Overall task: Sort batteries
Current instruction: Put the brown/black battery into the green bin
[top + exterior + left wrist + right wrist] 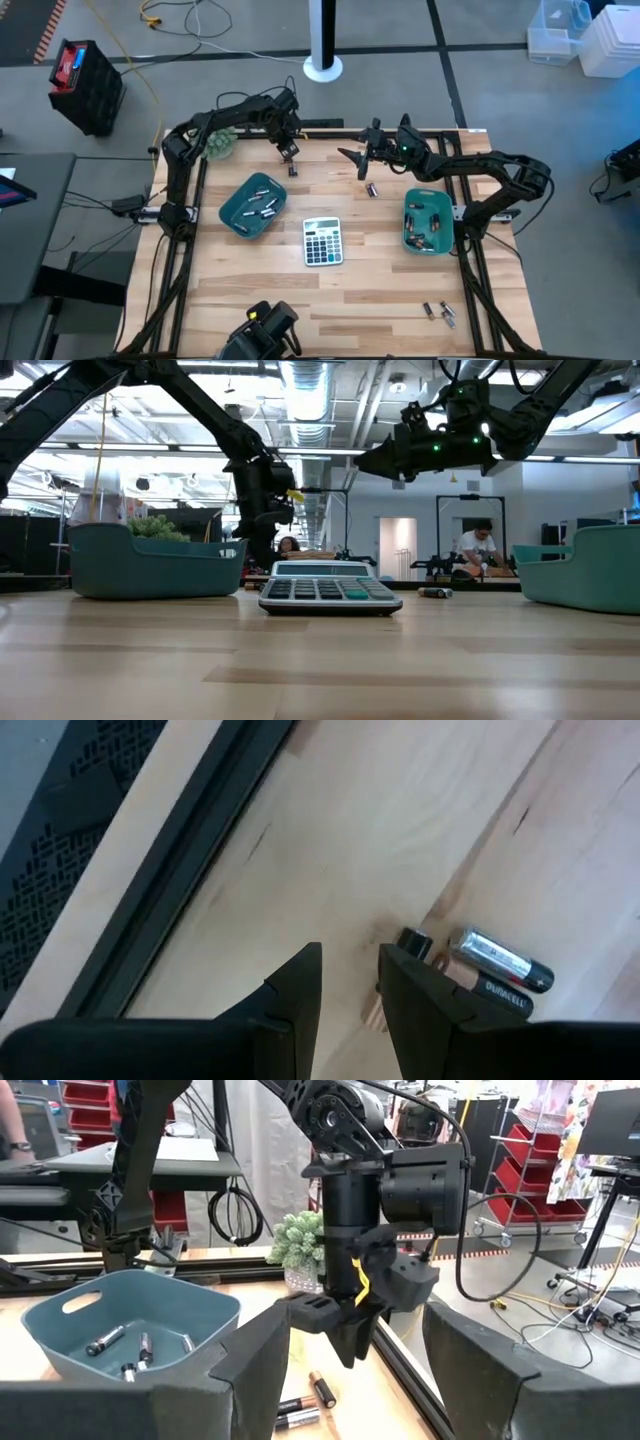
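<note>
Grey concrete floor [480, 40] w/ dark lines, white post base [322, 67], clear bins [560, 30] in corner. Ceiling strip lights [310, 380]; red shelf bins [530, 1175]; seated person [478, 550], probably at a bench.

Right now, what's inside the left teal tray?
The left tray holds several loose batteries, dark and silvery, lying flat on its floor. Its near wall hides the contents in the low view, so an exact count is unsure.

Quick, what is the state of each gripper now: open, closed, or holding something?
Left gripper: open by a narrow gap, empty, just above the wooden table beside three small dark and silvery batteries.
Right gripper: open wide, empty, raised.
</note>
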